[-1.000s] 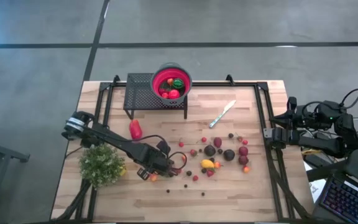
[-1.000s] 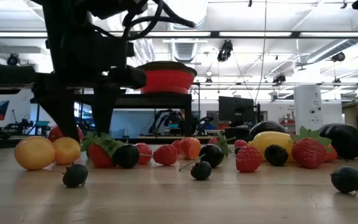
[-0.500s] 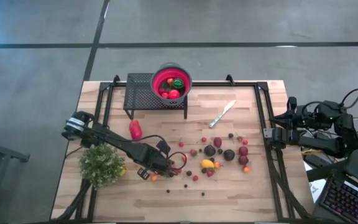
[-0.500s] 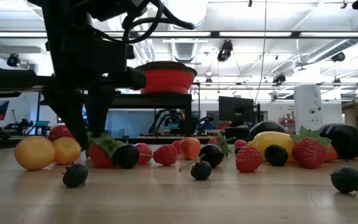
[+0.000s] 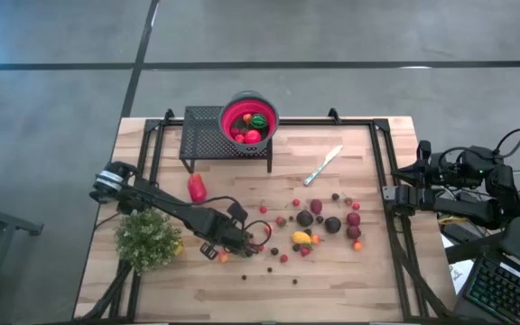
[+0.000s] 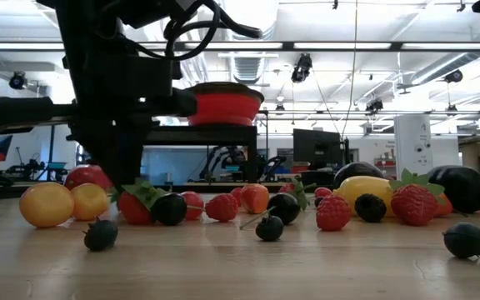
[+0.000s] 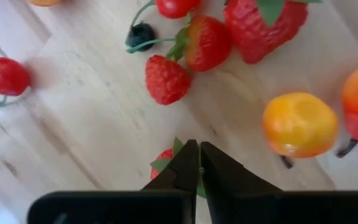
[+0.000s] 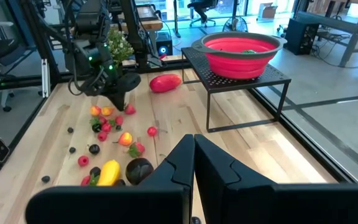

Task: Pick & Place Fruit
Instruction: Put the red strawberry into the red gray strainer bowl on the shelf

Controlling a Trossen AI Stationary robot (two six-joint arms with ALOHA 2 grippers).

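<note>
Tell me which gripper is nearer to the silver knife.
Right. The right gripper waits at the table's right edge, level with the silver knife; the left gripper is down among the fruit, farther toward the front left.

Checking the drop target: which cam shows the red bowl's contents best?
High view: it looks straight down into the red bowl, fruit visible inside. Right wrist view shows it obliquely, contents barely visible. Low view gives only its side. Left wrist view misses it.

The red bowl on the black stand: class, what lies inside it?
Inside the red bowl, the high view shows several fruit pieces, red, orange and one green. Anything beneath them is covered.
</note>
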